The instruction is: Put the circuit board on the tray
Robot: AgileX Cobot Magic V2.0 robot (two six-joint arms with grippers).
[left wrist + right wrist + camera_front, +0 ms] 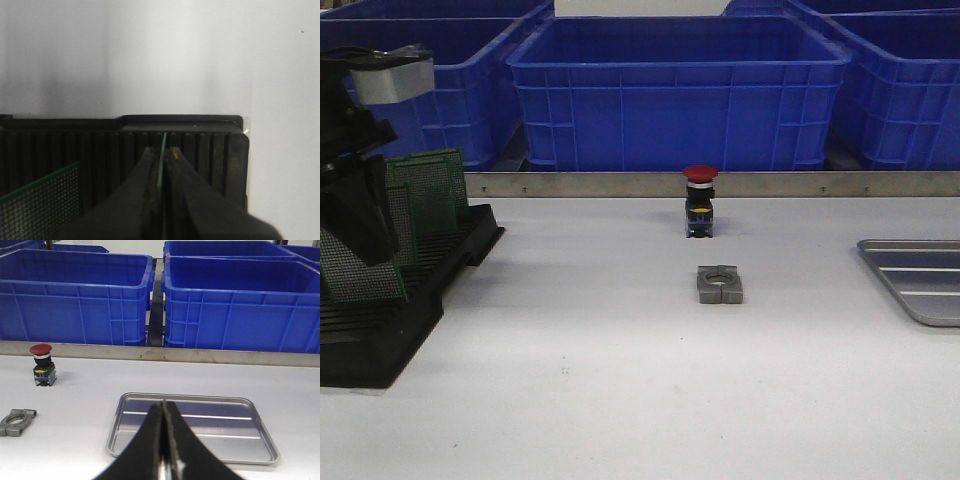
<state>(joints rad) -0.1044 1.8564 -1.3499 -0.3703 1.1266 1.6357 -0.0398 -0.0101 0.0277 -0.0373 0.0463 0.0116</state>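
My left gripper [162,150] is shut on the top edge of a thin green circuit board [163,141], seen edge-on between the fingers and standing in a slot of the black rack [200,145]. In the front view the left arm is over the rack [410,310] at the far left, with the held board [362,270] below it and further green boards [432,188] upright behind. The silver tray [918,282] lies at the table's right edge, far from the rack. My right gripper [164,404] is shut with nothing in it, hovering in front of the tray [135,405].
A red-capped push button [700,200] and a grey metal clamp block [720,284] sit mid-table between rack and tray. Blue plastic crates [670,95] stand behind a metal rail [620,184] at the back.
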